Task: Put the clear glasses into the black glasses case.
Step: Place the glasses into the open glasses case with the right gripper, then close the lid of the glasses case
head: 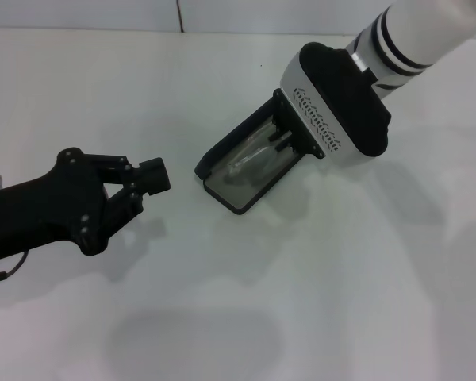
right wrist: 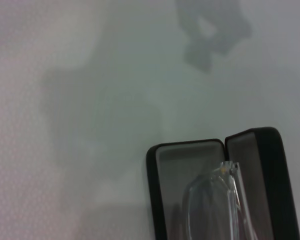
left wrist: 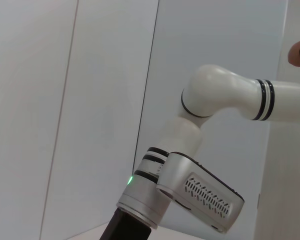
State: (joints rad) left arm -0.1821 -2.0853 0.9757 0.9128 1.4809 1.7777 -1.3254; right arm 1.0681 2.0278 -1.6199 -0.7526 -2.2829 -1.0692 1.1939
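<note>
Clear plastic glasses (head: pixel 255 156) hang over the grey lining of the open black case (head: pixel 236 200), pinched at one end by the right gripper (head: pixel 284 135), which reaches down over the case from the far right of the white table (head: pixel 357 302). Off to the left the left gripper (head: pixel 147 181) hovers near the case, well apart from it, holding nothing; its fingers are closed.
</note>
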